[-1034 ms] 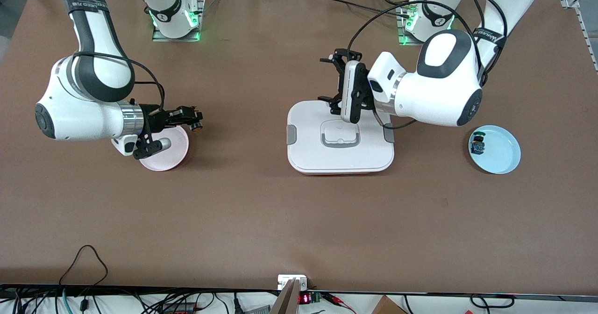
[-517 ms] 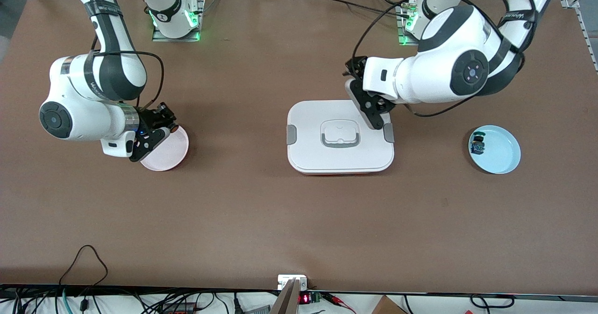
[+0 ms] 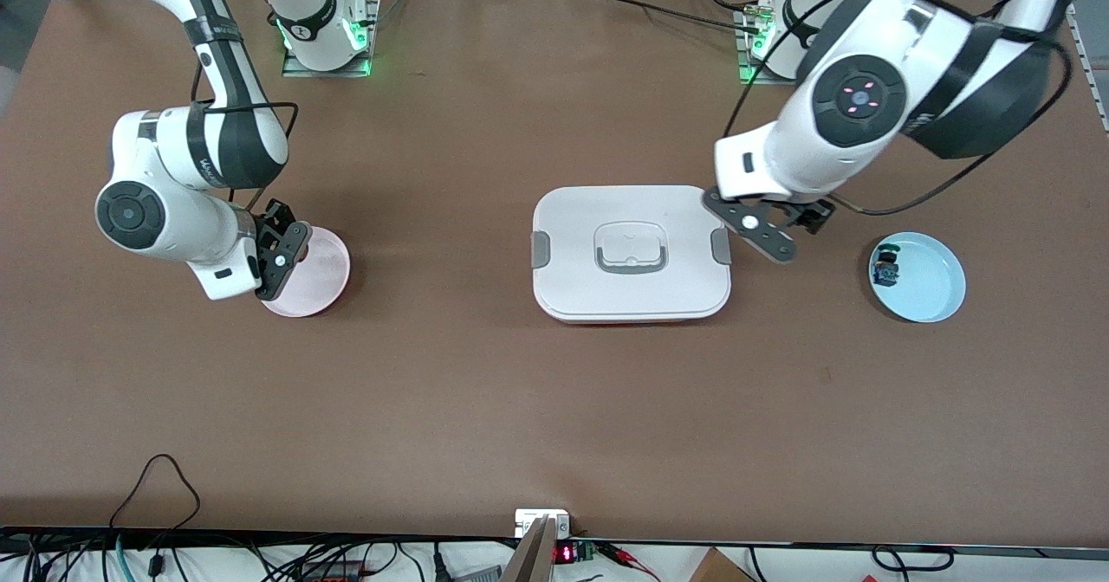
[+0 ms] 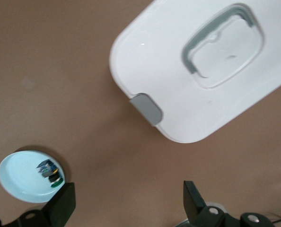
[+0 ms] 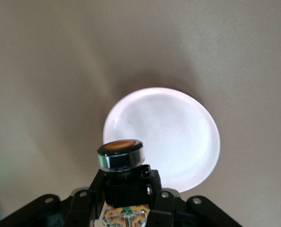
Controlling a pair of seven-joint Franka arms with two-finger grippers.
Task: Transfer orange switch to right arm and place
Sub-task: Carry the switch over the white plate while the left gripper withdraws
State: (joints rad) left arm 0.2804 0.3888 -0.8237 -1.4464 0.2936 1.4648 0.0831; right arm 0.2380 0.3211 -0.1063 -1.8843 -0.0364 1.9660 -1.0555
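Right gripper [image 5: 125,201]: jaws drawn in on the black body of the orange switch [image 5: 121,158], cap facing away from the wrist. In the right wrist view the switch hangs over the rim of the pink plate [image 5: 178,142], clear of its surface. In the front view this gripper [image 3: 282,248] sits over the edge of the plate [image 3: 316,274] nearest the right arm's end of the table; the switch itself cannot be made out there.

Left gripper [image 4: 126,203]: fingers [image 4: 65,201] spread wide, nothing between them. It hangs over bare tabletop between the white lidded container [image 3: 631,253] and the light blue plate [image 3: 927,283], touching neither.

Count: two plates, one pink, one light blue. Two switches: the orange one in the right grip, and one with blue-green parts [image 3: 885,268] lying in the blue plate near its rim on the container's side. One container, lid on, grey handle [image 3: 631,247] flat, two grey clips at its ends.
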